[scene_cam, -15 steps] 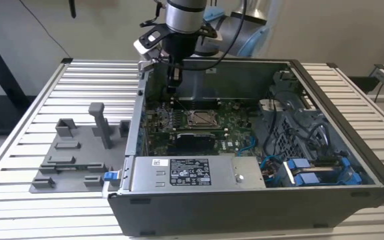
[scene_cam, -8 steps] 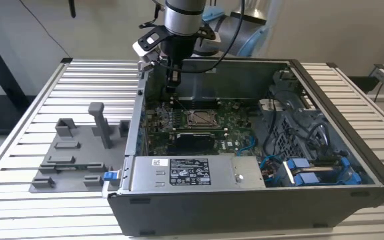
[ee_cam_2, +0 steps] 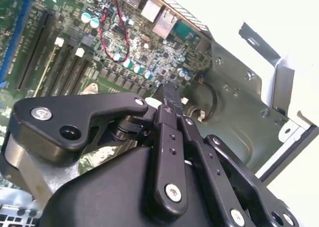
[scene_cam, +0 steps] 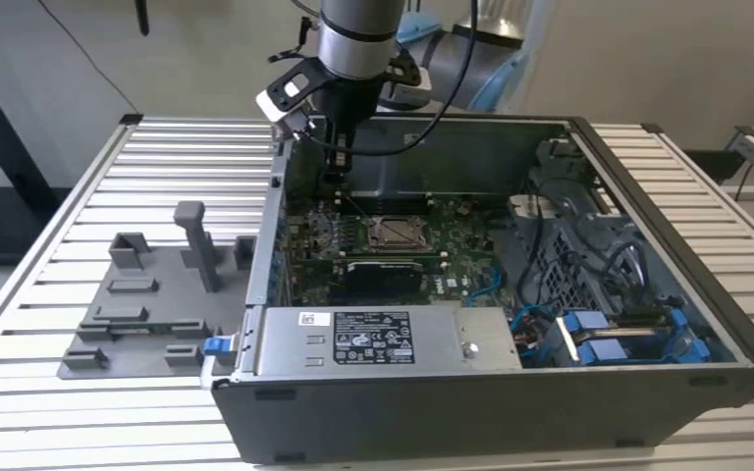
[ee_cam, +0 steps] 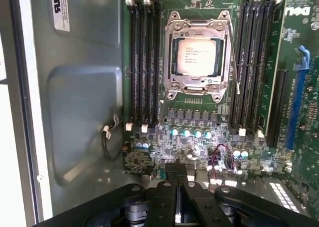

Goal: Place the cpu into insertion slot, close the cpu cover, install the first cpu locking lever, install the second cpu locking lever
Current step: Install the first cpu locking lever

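Note:
The cpu (ee_cam: 197, 57) lies flat in the insertion slot (ee_cam: 172, 94) in the middle of the green motherboard (scene_cam: 462, 270), silvery top up. Around it the cpu cover (ee_cam: 195, 86) lies down as a silvery frame, with the chip showing through its window. A thin wire lever (ee_cam: 233, 57) runs along one side of the socket, and its end stands a little off the frame. My gripper (ee_cam: 177, 168) is shut with nothing between its fingers. It hangs inside the open case (scene_cam: 335, 175), behind the socket near the rear wall, clear of the cover. Its closed fingers (ee_cam_2: 168, 90) point almost straight down.
Black memory slots (ee_cam: 144, 62) flank the socket on both sides. The grey case wall (ee_cam: 79, 87) is close to the gripper. A power supply (scene_cam: 364, 339) and blue drive cables (scene_cam: 600, 339) fill the case front. A grey fixture (scene_cam: 141, 304) stands on the slatted table.

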